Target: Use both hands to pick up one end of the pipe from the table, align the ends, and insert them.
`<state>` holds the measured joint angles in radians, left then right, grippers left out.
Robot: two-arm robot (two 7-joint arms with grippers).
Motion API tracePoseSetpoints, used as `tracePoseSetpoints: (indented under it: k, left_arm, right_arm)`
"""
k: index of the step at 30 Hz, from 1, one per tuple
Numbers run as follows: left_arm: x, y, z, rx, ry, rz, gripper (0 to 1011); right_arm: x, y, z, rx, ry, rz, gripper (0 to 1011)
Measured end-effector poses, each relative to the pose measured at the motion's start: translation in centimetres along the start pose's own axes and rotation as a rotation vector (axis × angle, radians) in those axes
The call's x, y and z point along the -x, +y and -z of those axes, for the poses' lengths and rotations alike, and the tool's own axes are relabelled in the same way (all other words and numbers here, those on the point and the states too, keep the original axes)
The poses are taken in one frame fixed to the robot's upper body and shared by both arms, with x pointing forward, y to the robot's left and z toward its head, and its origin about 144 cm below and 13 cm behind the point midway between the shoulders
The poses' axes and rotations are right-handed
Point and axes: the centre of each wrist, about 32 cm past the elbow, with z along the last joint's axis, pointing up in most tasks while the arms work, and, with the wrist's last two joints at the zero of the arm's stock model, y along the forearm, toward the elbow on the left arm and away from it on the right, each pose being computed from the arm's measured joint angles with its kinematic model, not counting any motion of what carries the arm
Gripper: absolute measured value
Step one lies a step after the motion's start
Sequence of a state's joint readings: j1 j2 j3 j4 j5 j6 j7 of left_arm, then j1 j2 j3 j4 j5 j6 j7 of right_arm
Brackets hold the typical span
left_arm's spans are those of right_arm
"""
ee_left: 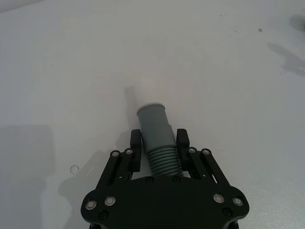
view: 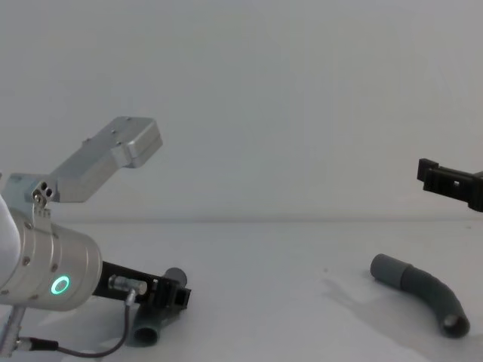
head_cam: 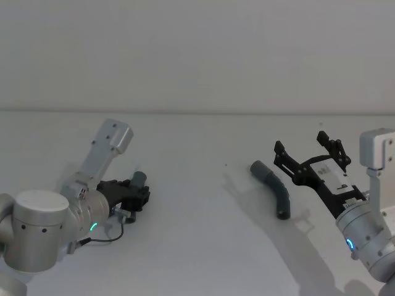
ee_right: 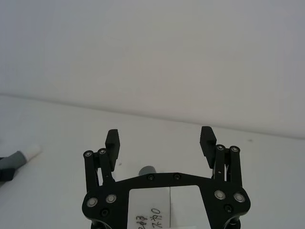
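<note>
- Left gripper (ee_left: 158, 140) is closing around the white-tipped pipe piece (ee_left: 155, 128). Its two black fingers (ee_left: 136, 142) stand on either side where the ribbed middle meets the smooth grey cuff.
- That cuff points straight out past the fingertips and ends in the narrower white tip (ee_left: 151, 93), which casts a shadow on the table (head_cam: 197, 246).
- In the head view this piece (head_cam: 139, 179) sits at the table's left side, mostly hidden behind the gripper. In the chest view its other grey end (view: 148, 332) hangs below the gripper, close to the surface. I cannot tell whether it touches.
- The left arm comes in low from the left, with a green ring light on its wrist.
- Well apart, on the table's right side, the plain pipe piece (head_cam: 274, 184) lies flat and bent. One cuff points to the far left and its open end faces the near right.
- Nothing touches the plain piece.
- The right gripper (head_cam: 300, 142) is held up just to the right of the plain piece. Its jaws are spread wide with nothing between them.
- In the chest view the right gripper (view: 451, 184) enters at the right edge, clearly higher than the piece (view: 423, 290) on the table.
- In the right wrist view a round grey cuff end (ee_right: 147, 170) shows below and between the spread fingers, just above the gripper's frame, which bears a white label.
- A plain white wall rises behind the table.
</note>
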<state>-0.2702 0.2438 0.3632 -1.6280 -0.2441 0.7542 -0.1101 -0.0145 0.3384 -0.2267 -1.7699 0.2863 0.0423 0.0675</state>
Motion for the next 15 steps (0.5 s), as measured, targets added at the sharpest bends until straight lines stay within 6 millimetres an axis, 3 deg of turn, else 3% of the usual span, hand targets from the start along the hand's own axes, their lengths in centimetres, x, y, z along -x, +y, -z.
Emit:
tracePoseSetpoints:
  k: [15]
  left_arm:
    - [0.0,0.0,0.0,-0.001,0.0,-0.001,370]
  right_arm:
    - [0.2,0.2,-1.3,0.138,-0.039,-0.083,1001]
